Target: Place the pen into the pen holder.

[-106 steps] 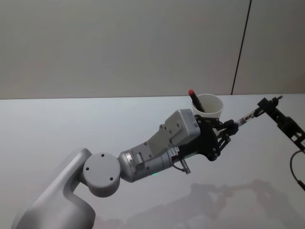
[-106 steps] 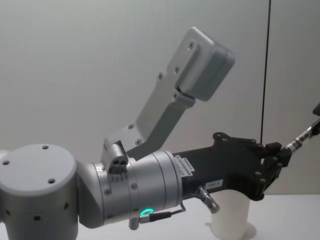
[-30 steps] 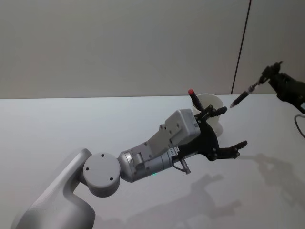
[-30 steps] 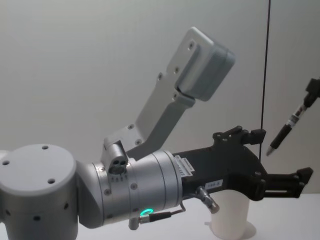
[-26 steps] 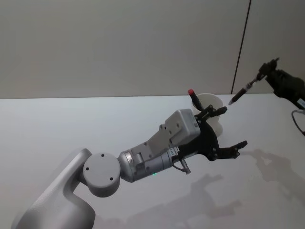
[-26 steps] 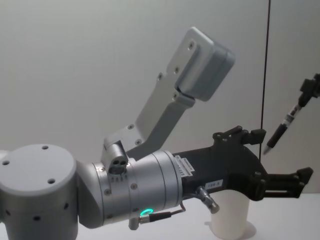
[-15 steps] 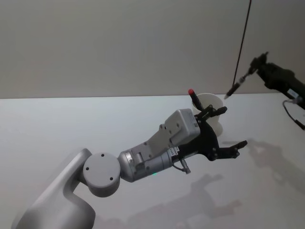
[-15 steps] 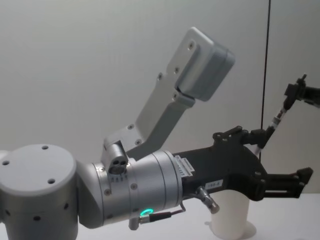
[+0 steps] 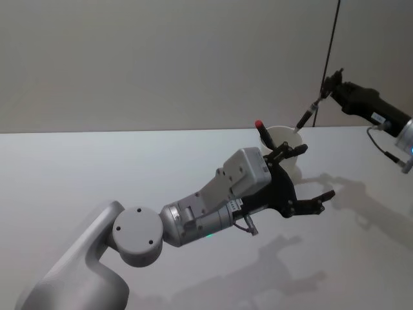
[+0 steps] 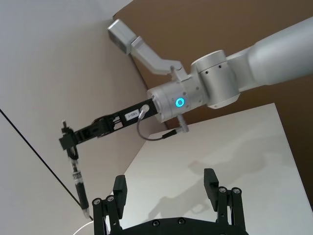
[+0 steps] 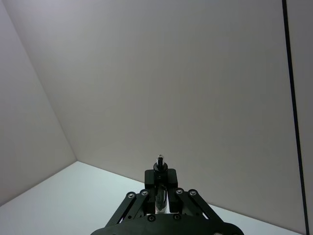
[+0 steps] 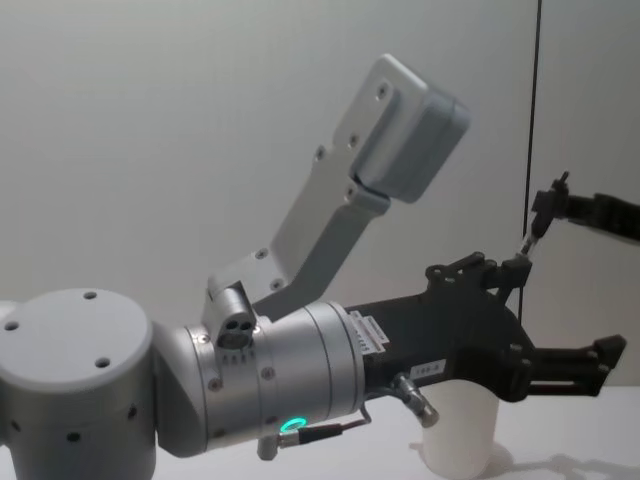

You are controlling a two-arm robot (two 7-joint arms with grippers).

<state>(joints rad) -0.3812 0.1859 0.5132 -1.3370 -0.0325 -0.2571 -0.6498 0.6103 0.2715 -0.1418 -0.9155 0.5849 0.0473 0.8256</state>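
Two pens in play: one red-tipped pen [image 9: 262, 135] standing in the white paper cup [image 9: 288, 139], another pen [image 9: 306, 115] pinched at its upper end by the right gripper [image 9: 329, 85], angled down, tip just above the cup's rim. Left gripper [image 9: 308, 177] fingers spread wide, holding nothing, just in front of the cup over the white table [image 9: 97, 168].

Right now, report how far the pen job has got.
Done: a red-tipped pen already stands in the pen holder. In hand: the right gripper holds a second pen tip-down above the cup's rim; the left gripper waits open beside the cup. Left: lower it in and release.
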